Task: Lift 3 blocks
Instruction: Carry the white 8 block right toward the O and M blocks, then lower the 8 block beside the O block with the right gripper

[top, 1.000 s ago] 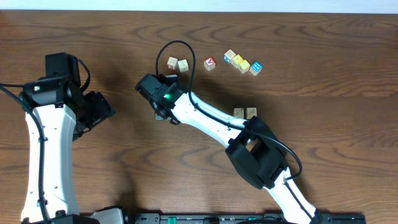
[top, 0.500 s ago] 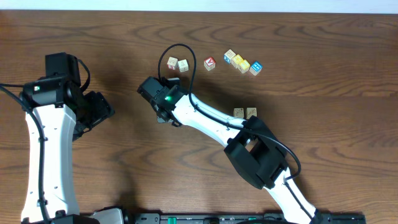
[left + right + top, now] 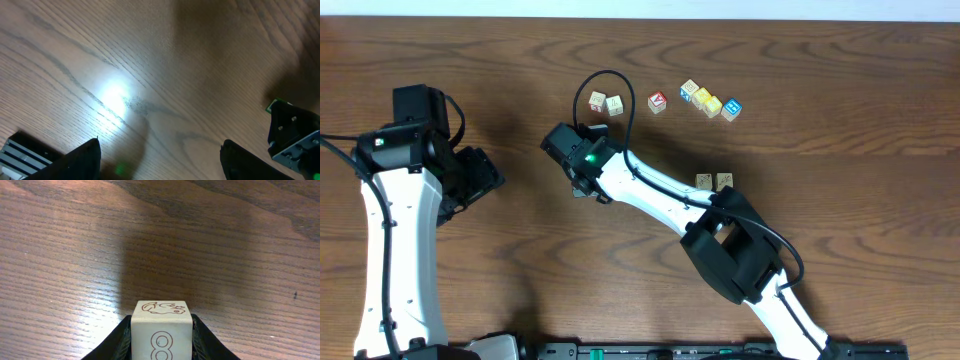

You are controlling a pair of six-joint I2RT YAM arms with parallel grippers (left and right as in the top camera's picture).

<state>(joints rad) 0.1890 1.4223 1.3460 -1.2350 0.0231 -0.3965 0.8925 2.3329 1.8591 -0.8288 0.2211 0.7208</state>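
Overhead: fixed high, looking straight down. Whole tabletop (image 3: 840, 130), left arm (image 3: 395, 230) and right arm (image 3: 660, 195) in frame, far off.
Left wrist: low, tilted down at bare wood; left hand (image 3: 160, 160) fingers at the lower corners.
Right wrist: very near; right hand (image 3: 161, 345) fingers flank a cream block (image 3: 161, 317) at bottom centre.
Both wrist patches fall within the overhead's field, left of centre.

We find open table (image 3: 850, 230) at right and lower middle of the overhead view, but the right arm (image 3: 650, 190) slants across the centre with two cream blocks (image 3: 703, 181) just beside it, cubes (image 3: 658, 101) line the upper centre, and the left arm (image 3: 395, 230) fills the left edge.
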